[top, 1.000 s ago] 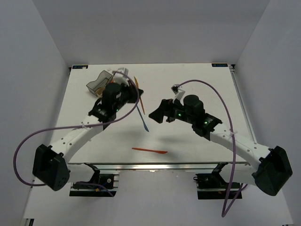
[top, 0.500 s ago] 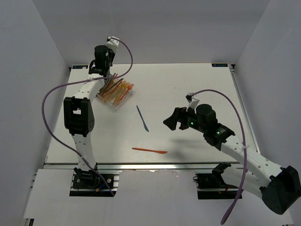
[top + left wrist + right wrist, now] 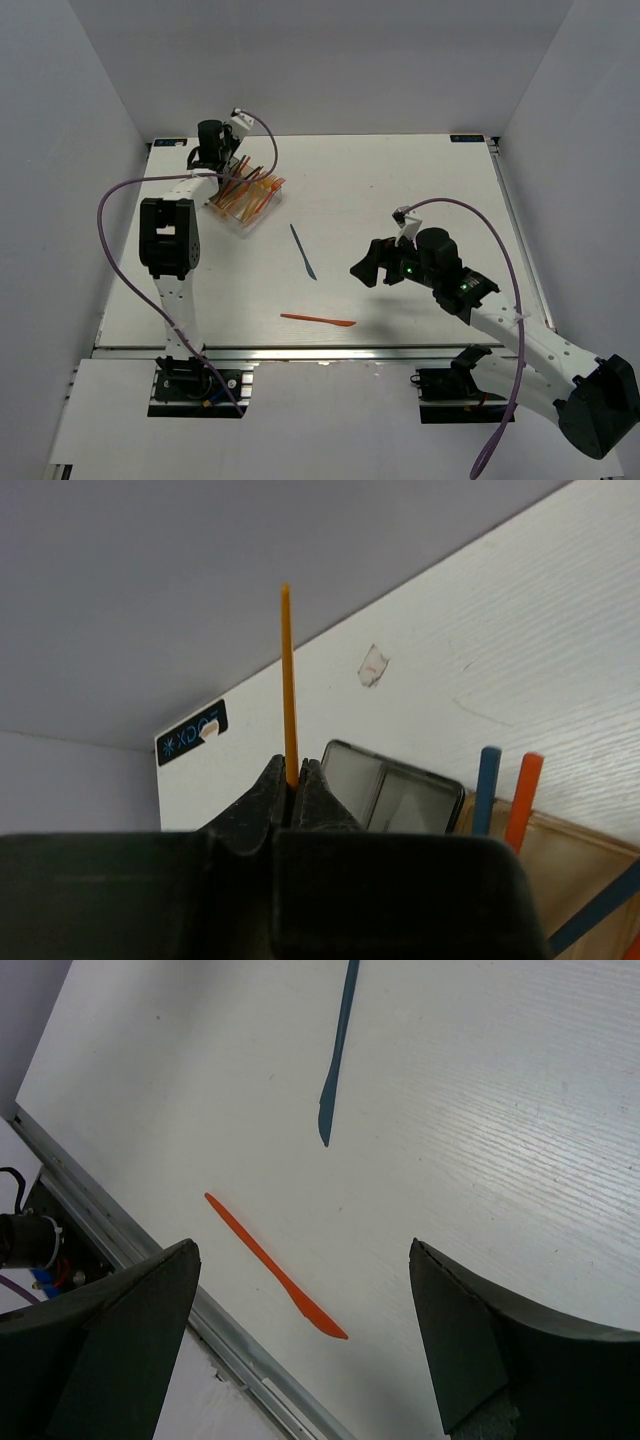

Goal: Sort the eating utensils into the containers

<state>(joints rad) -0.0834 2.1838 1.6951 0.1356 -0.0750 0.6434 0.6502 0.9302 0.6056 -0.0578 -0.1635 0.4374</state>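
The row of bins (image 3: 240, 195) sits at the far left corner of the bench (image 3: 420, 190), already crowded with orange and blue handles that lean out over the rims. Your left hand (image 3: 292, 780) is right at that row, clenched on one thin orange utensil (image 3: 287, 680). It is pinched low down, and the long free end points up and away past the grey bin (image 3: 395, 795). Only the shaft shows, so you cannot tell which kind of utensil it is, or which bin it belongs in.

Two pieces lie flat on the bench. A blue knife (image 3: 303, 251) is near the middle. An orange knife (image 3: 318, 320) is close to the near edge. Your right hand (image 3: 365, 268) hangs over that stretch, released, with its fingers spread wide and nothing in them.

Watch these risks:
- With so much length above the grip, the orange utensil will likely tip as you let go. It could then land across a rim or behind the row.
- The bins look light. A nudge from your left hand or its cable could shift them or spill the leaning handles.
- The knives lie flush on the bench. A shallow grab will probably skid off them.
- A push on the orange knife could send it over the near edge.
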